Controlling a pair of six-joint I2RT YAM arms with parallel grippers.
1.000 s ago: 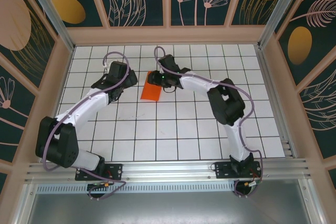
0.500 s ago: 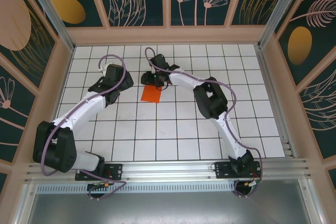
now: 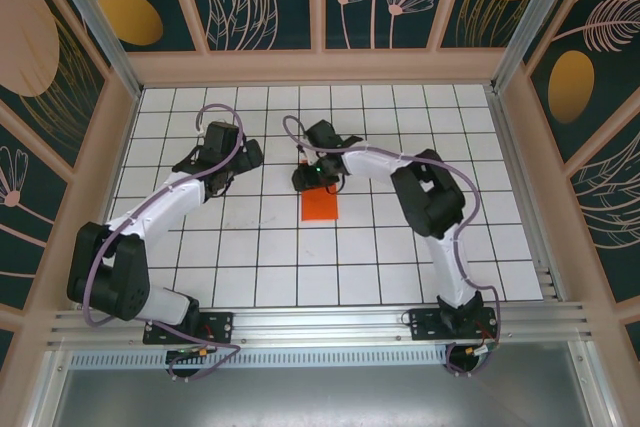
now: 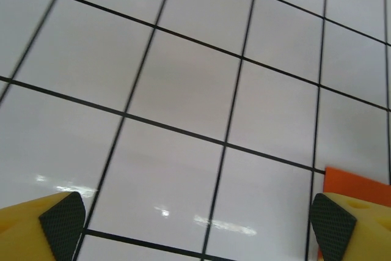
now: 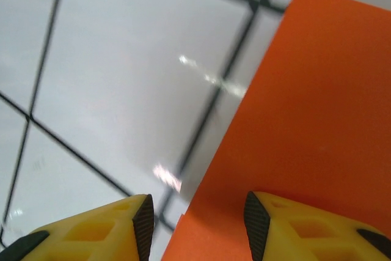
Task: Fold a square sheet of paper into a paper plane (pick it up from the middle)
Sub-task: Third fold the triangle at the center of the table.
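The square sheet of paper (image 3: 321, 206) is bright orange and lies flat on the white grid floor near the middle, showing as a folded rectangle about one tile wide. My right gripper (image 3: 308, 181) is low at its left edge. In the right wrist view the paper (image 5: 317, 102) runs under the right gripper (image 5: 198, 224). Its jaws stand partly open, the right finger over the orange and the left over bare tile. My left gripper (image 3: 243, 159) is about two tiles to the left, wide open over bare tiles (image 4: 198, 224). A paper corner (image 4: 357, 184) peeks beside its right finger.
The white grid floor (image 3: 400, 247) is ringed by low beige walls (image 3: 320, 67) with dark floral panels above. The right arm's elbow (image 3: 430, 192) bulks to the right of the paper. An aluminium rail (image 3: 320, 322) crosses the near edge at the arm bases.
The paper has shifted about a tile toward the near right, along with the right gripper at its edge. The left gripper has stayed nearly in place, wide open.
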